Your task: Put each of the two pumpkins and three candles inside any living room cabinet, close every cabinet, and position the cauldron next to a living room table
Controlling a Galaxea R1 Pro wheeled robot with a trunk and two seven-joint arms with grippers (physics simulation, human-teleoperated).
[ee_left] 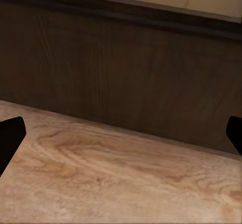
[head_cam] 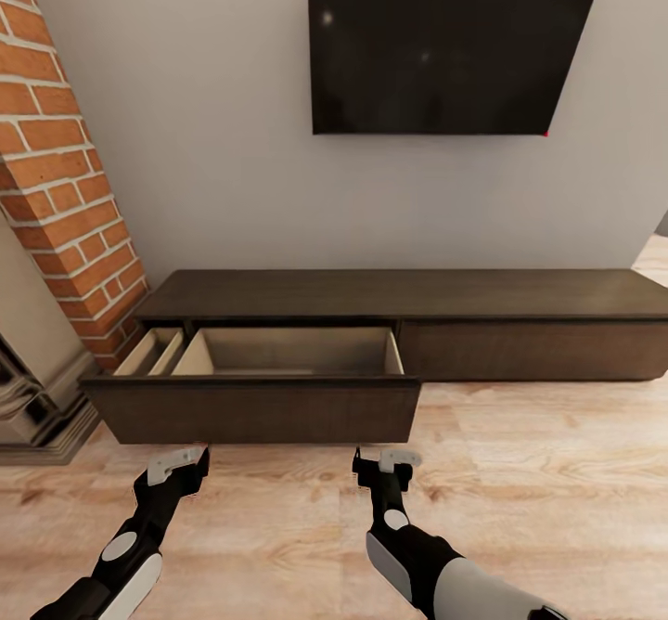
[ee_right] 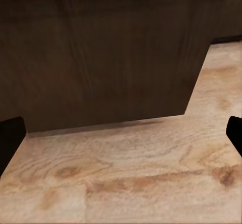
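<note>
**Cabinet with one drawer pulled out, both grippers low in front of it**

The cabinet (head_cam: 408,300) is a single long, low dark-brown unit against the pale wall, and its left drawer (head_cam: 260,406) stands pulled well out over the wood floor (head_cam: 520,490).

Nearest the camera, two arms reach forward over the floor. The left gripper (head_cam: 178,465) hangs just short of the drawer's dark front panel, toward its left part; the right gripper (head_cam: 385,464) hangs just short of the panel's right end. Both are apart from the panel. In the left wrist view the fingertips (ee_left: 10,138) sit at the two far edges of the picture with bare floor and the drawer front between them, so the fingers are spread wide and hold nothing. The right wrist view shows the same: one fingertip (ee_right: 10,136) at each edge, spread apart, the drawer front's corner and floor between.

Beyond the grippers, the drawer's pale beige inside shows a wide compartment and a narrow one at the left, two that can be counted. The right drawer front (head_cam: 533,351) lies flush with the cabinet.

To the left, a brick column (head_cam: 65,184) rises beside the cabinet's end, with a grey moulded base (head_cam: 37,397) below it. Farthest, one dark screen (head_cam: 450,40) hangs on the wall (head_cam: 204,137) above the cabinet.
</note>
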